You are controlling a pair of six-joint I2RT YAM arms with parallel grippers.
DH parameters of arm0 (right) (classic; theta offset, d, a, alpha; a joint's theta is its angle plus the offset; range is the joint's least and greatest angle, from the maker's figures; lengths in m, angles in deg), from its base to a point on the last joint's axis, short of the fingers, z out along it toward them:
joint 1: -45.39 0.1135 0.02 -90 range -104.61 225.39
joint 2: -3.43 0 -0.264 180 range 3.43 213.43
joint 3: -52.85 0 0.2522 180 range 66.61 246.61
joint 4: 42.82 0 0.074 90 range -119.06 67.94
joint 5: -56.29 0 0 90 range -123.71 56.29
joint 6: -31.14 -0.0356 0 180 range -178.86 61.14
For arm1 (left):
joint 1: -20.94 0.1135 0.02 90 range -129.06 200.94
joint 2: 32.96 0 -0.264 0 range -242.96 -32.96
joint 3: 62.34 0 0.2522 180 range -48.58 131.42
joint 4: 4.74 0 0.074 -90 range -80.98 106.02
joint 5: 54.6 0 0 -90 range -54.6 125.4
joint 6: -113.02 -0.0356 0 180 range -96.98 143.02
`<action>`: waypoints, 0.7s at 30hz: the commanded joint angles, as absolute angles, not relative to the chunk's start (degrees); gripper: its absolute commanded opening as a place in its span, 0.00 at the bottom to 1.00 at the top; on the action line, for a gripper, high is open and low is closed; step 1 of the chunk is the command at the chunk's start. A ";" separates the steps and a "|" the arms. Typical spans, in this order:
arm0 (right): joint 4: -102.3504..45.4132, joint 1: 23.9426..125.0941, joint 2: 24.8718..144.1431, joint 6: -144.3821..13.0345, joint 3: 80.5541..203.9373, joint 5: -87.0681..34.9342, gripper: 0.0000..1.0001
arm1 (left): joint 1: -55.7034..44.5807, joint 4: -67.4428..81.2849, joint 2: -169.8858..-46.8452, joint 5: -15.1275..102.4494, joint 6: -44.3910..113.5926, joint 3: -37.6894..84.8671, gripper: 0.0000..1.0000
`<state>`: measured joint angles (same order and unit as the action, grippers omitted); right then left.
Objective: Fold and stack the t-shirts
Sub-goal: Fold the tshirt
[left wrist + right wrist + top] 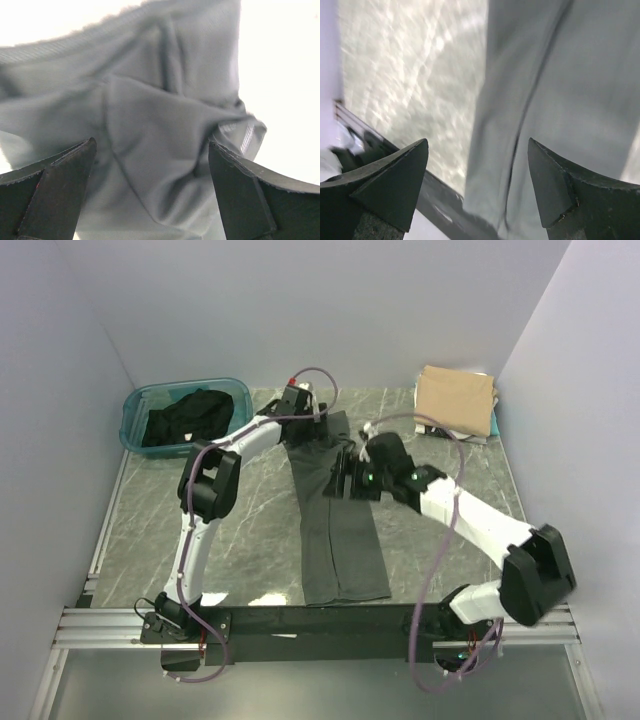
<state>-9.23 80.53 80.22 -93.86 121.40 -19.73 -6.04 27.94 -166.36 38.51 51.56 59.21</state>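
Note:
A dark charcoal-grey t-shirt [340, 550] lies as one long narrow strip down the middle of the table, from the far side to the near edge. My left gripper [318, 418] hovers over its rumpled far end, jaws wide open, with bunched cloth [150, 100] below and nothing pinched. My right gripper [340, 475] is open above the strip's middle, and the shirt's long edge [570, 75] runs under its jaws. A black t-shirt [190, 415] sits crumpled in the teal tub [135, 410]. At the far right a folded tan t-shirt [455, 393] tops a small pile with white and teal cloth [470, 432] under it.
The marble-patterned table top [250, 520] is walled in by white panels on three sides. A black rail [320, 620] with both arm bases runs along the near edge. The tub stands in the far left corner.

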 commanded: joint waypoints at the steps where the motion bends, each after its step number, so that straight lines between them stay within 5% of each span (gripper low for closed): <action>1: -15.44 75.38 87.08 -88.13 131.52 -12.53 0.87 | -3.06 27.93 -167.96 40.13 55.97 62.08 0.99; 15: -12.89 65.79 132.17 -89.96 175.03 0.11 0.87 | 0.02 25.81 -171.91 45.24 57.56 62.52 0.99; 21: -8.84 65.52 139.92 -90.76 178.01 2.51 0.87 | 0.46 26.42 -173.49 44.63 57.48 64.44 0.99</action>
<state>-11.79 65.69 139.69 -90.67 178.88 2.24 0.51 23.22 -170.56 43.43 56.91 62.75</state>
